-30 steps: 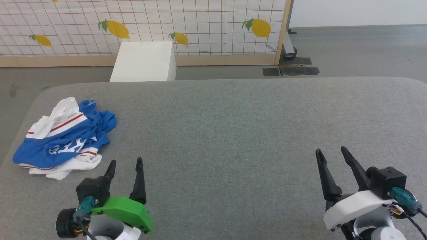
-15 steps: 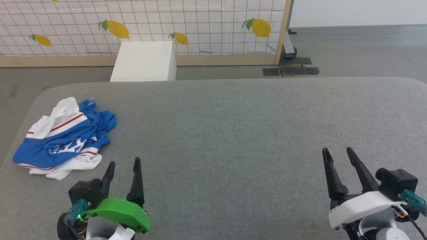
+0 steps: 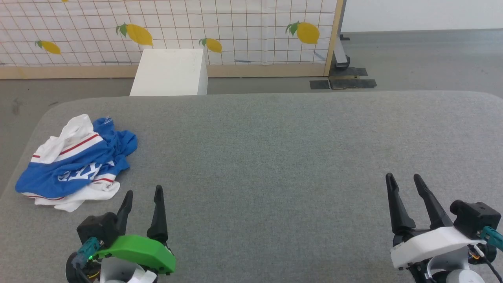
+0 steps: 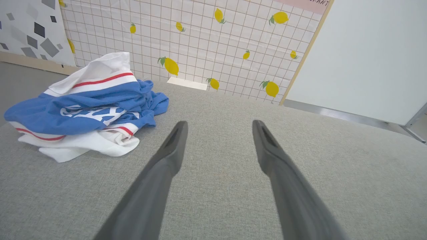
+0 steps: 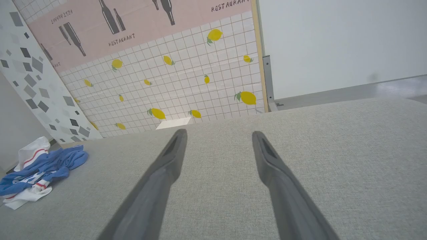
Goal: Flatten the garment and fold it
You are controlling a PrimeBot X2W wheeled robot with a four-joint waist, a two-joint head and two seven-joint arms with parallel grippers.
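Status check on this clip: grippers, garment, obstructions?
Left gripper open, empty. Right gripper open, empty. Garment crumpled, far left of table, untouched. Nothing between it and left gripper.

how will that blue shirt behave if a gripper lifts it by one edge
Probably floppy: the shirt lies crumpled in soft folds, so it should drape and unfurl. Likely light, being thin cloth. It may drag rather than slide on the textured grey table.

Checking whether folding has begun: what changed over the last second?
The left end effector eased slightly left and back toward the robot; the right end effector drifted right. Both stayed open, holding nothing. The garment lay crumpled and untouched on the table.
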